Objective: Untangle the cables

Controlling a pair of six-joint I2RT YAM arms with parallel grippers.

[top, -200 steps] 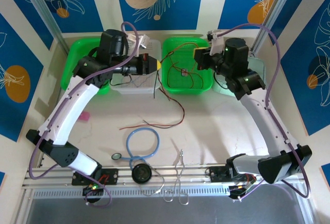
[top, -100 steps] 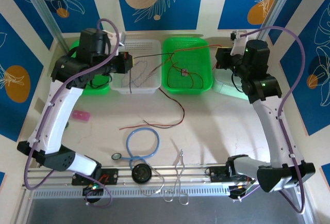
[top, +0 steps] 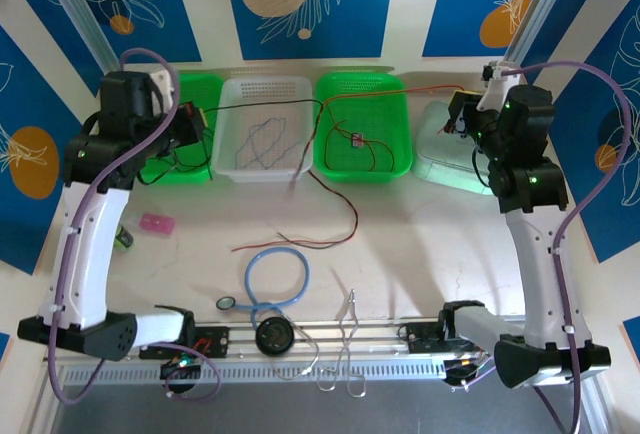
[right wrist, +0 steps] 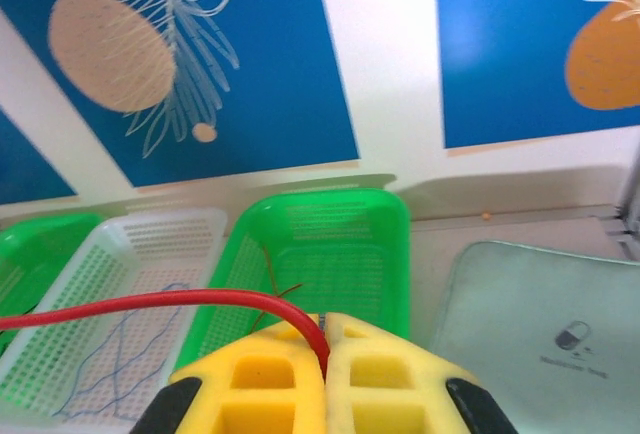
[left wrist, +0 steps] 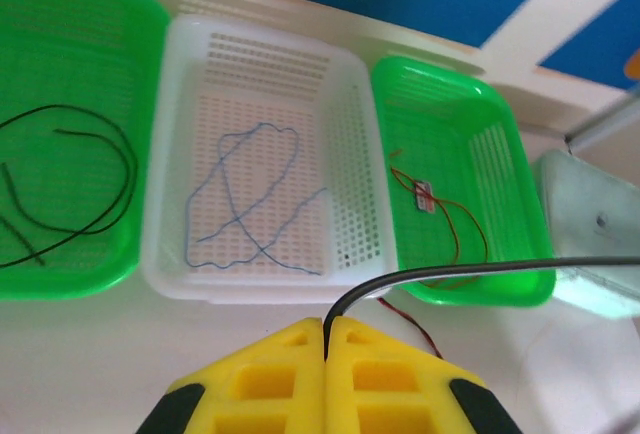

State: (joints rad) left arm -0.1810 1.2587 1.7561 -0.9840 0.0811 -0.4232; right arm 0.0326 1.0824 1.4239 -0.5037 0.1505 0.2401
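To tug the two apart, pinching the black cable tight in the left fingers over the left green basket and the red cable tight in the right fingers over the green basket, a loose end trailing onto the surface.

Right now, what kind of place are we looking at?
Probably a robot test cell: left arm and right arm bolted to an aluminium rail, printed blue wall panels boxing in the table, a row of baskets holding thin cables.
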